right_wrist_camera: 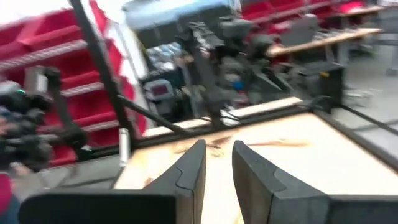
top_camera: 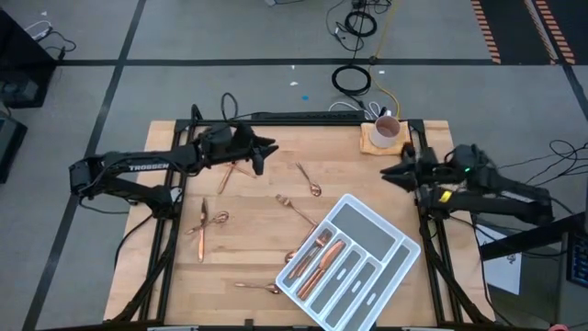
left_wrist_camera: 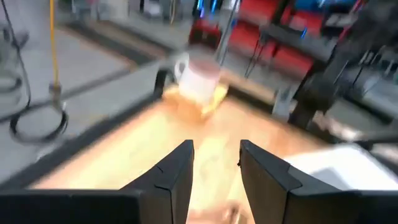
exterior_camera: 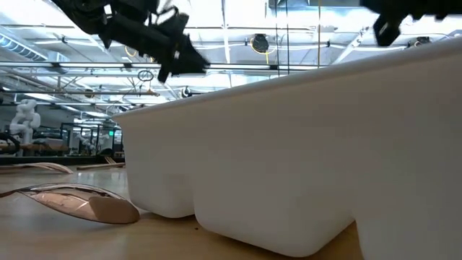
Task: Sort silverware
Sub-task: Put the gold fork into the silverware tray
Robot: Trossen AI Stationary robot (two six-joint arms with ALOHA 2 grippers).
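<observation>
Copper silverware lies scattered on the wooden table: a spoon (top_camera: 309,181), a fork (top_camera: 294,208), pieces near the left side (top_camera: 202,226) and a spoon (top_camera: 258,288) at the near edge, also seen in the low view (exterior_camera: 79,202). Several more pieces (top_camera: 317,258) lie in the white divided tray (top_camera: 372,241). My left gripper (top_camera: 264,153) (left_wrist_camera: 216,163) hovers open above the table's far left part, holding nothing. My right gripper (top_camera: 390,173) (right_wrist_camera: 218,163) hangs slightly open off the tray's far right side, also empty.
A white mug (top_camera: 386,131) stands on a yellow coaster at the table's far right corner, also visible in the left wrist view (left_wrist_camera: 200,78). The tray's white wall (exterior_camera: 303,166) fills most of the low view. Bare wood lies between most of the scattered pieces and the tray.
</observation>
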